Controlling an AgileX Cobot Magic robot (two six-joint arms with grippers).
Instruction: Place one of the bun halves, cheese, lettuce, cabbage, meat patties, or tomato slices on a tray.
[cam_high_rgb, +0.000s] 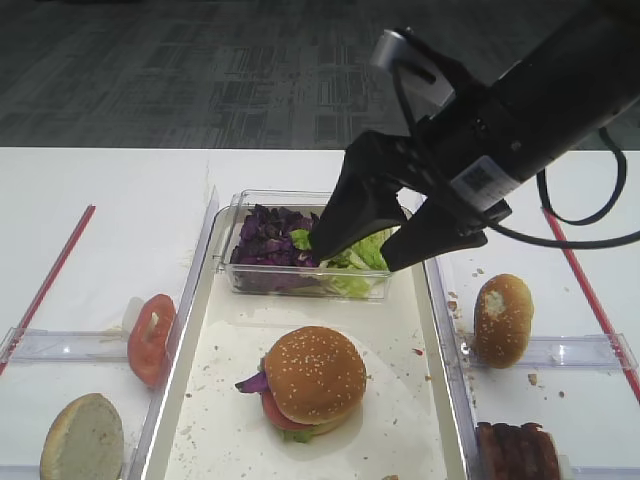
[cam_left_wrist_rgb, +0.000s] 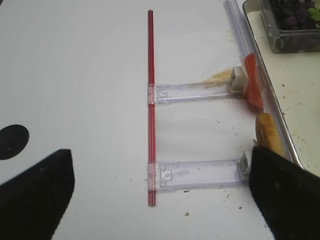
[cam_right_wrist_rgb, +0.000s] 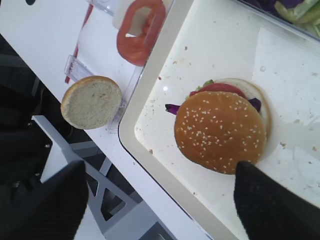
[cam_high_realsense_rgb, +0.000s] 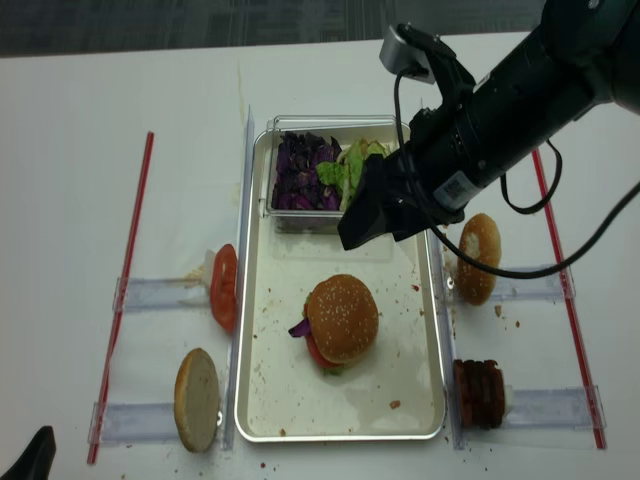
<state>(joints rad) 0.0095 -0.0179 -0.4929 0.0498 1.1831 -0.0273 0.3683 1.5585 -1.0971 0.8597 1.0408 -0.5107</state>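
**Colleague:** Where was the bun when you checked?

**Me:** The golden-brown domed bun top dotted with sesame seeds (cam_high_rgb: 319, 372) sat on the long cream-white tray with the silvery raised rim (cam_high_rgb: 436, 330), capping a stack with a red tomato slice, a purple cabbage shred and a bit of green leaf poking out beneath. My right gripper (cam_high_rgb: 372, 252) hung above the clear plastic tub of purple cabbage and crinkled green lettuce (cam_high_rgb: 306, 252), well clear of the bun, jaws spread wide with nothing between them.

**Colleague:** And the left one?

**Me:** My left gripper (cam_left_wrist_rgb: 160, 195) was out over the white bench (cam_left_wrist_rgb: 75, 75), its dark fingers wide apart and empty, near the red strip and clear plastic holders.

**Colleague:** How did you expect the bun to handle?

**Me:** Light and soft, I judged, so it would dent under a hard squeeze. The crust looked smooth and rounded, so pads could slide off the crown. I would have taken it low across its widest part, closing gently. The stack beneath looked loose, and I thought the tomato could shift if nudged sideways.

**Colleague:** Anything else nearby?

**Me:** A pale flat cut-face bun half (cam_high_rgb: 82, 438) and an upright tomato slice (cam_high_rgb: 150, 338) lay left of the tray, a plainer brown bun with a white spot (cam_high_rgb: 502, 318) and ridged dark patties (cam_high_rgb: 517, 451) right of it.
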